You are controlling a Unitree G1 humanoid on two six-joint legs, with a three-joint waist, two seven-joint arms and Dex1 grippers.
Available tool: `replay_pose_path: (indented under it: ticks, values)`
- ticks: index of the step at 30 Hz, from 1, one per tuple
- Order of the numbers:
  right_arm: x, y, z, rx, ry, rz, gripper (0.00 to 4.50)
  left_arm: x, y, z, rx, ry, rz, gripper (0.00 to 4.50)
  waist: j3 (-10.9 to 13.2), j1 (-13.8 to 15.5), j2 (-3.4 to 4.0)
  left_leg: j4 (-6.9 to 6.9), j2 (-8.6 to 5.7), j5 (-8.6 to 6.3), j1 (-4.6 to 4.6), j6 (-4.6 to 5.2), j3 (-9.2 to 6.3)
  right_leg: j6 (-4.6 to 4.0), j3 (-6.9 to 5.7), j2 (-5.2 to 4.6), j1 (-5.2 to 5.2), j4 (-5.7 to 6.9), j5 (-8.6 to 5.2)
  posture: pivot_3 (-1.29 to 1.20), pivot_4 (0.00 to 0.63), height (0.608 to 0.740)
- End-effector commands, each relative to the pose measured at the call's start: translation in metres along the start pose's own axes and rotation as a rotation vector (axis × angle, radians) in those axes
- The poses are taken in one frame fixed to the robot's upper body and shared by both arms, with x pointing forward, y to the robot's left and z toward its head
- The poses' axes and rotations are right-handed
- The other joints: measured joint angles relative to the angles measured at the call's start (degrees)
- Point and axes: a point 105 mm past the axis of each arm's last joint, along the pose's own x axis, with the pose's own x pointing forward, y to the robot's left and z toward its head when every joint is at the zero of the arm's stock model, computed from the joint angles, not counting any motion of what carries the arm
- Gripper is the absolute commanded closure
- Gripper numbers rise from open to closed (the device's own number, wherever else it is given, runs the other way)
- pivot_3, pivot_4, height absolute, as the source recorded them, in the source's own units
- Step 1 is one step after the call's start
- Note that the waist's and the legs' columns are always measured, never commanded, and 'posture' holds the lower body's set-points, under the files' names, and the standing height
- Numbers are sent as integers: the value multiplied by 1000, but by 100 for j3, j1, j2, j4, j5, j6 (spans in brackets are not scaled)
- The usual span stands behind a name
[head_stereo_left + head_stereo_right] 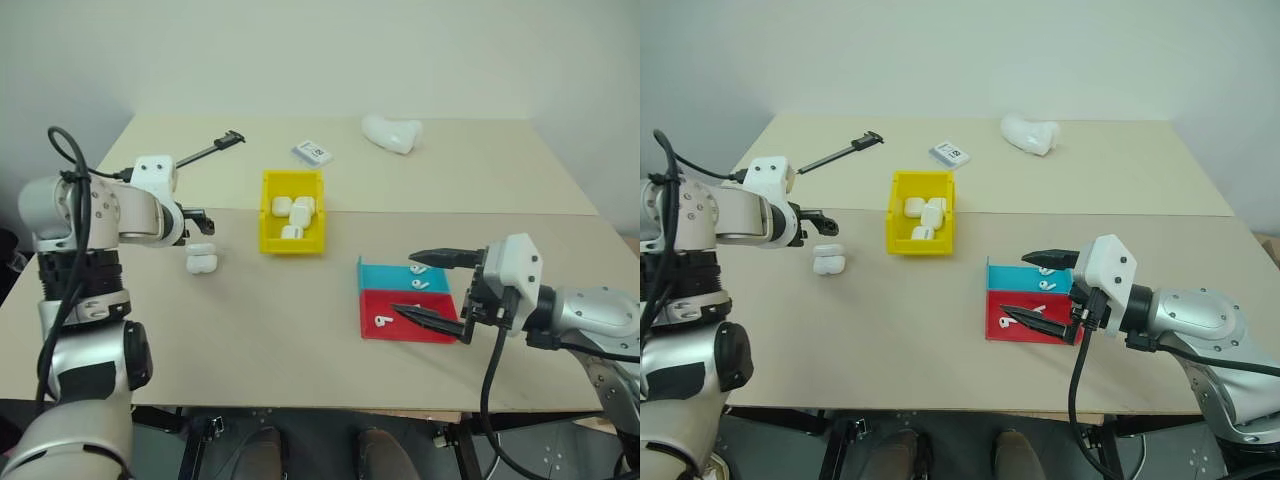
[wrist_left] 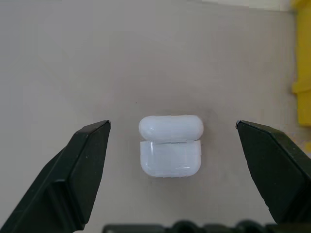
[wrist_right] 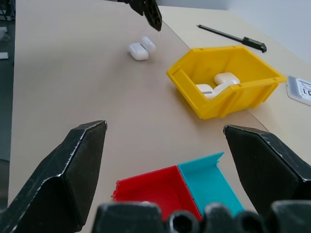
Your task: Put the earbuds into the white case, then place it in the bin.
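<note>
The white case [image 2: 170, 156] lies on the table with its lid flipped open, left of the yellow bin [image 1: 268, 215]. My left gripper [image 1: 203, 222] hovers just above it, open, with a finger on either side of the case in the left wrist view and touching nothing. The earbuds [image 1: 419, 284] lie in the flat teal-and-red tray [image 1: 372, 300]: two in the teal half, two [image 1: 380, 321] in the red half. My right gripper [image 1: 405, 282] hangs open over that tray, holding nothing.
Several white cases [image 1: 296, 211] sit inside the yellow bin. A black pen-like tool [image 1: 210, 148], a white-and-grey card box [image 1: 313, 151] and a curved white lump [image 1: 392, 133] lie on the far half of the table.
</note>
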Motion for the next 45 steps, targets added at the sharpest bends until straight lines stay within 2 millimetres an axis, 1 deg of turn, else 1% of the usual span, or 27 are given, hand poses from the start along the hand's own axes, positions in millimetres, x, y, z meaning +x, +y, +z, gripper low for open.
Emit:
replay_pose_path:
  ticks: [1,5,9,12,16,20,28,36,45]
  values:
    - [-1,2,9,-34,-15,2,43,-2,6,5,-37,11,56,0,0,-1,0,0,0,1,-1,-2,0,0,0,0,-1,1,0,0,150,740]
    - [-2,4,9,-33,-11,4,43,2,4,-3,-25,43,63,0,0,7,0,-1,0,5,-1,-10,0,0,0,-1,-1,3,0,0,150,740]
    - [-2,4,9,-34,-10,3,43,11,-1,-14,-38,94,62,0,0,24,-1,-1,-2,9,2,-16,0,0,-1,-3,1,6,0,0,150,740]
    - [-2,4,9,-35,-11,2,43,18,-9,-22,-47,134,40,0,0,29,-1,-1,-3,10,3,-17,1,0,-2,-3,2,6,0,0,150,740]
    - [-2,4,9,-38,-14,1,43,26,-11,-32,-62,183,49,0,0,32,-1,-1,-4,11,0,-19,2,0,-2,-3,0,4,0,0,150,740]
    - [-2,4,9,-38,-16,0,43,31,-10,-37,-70,215,70,0,0,27,-1,-1,-5,13,0,-22,3,0,-2,-2,0,4,0,0,150,740]
    - [-3,6,9,-35,-14,-10,43,37,-6,-39,-80,223,94,0,-4,42,-1,-1,-10,13,4,-24,16,0,-6,-3,6,5,0,0,150,740]
    - [-3,8,9,-35,-12,-17,43,38,-9,-30,-32,168,101,0,-10,42,-1,-1,-11,14,19,-24,18,0,-7,-3,20,9,1,0,150,740]
    - [-2,10,11,-43,-12,-14,43,41,-11,-29,-31,146,77,0,-11,43,-2,-2,-11,14,18,-24,16,-1,-12,-2,19,15,1,0,150,740]
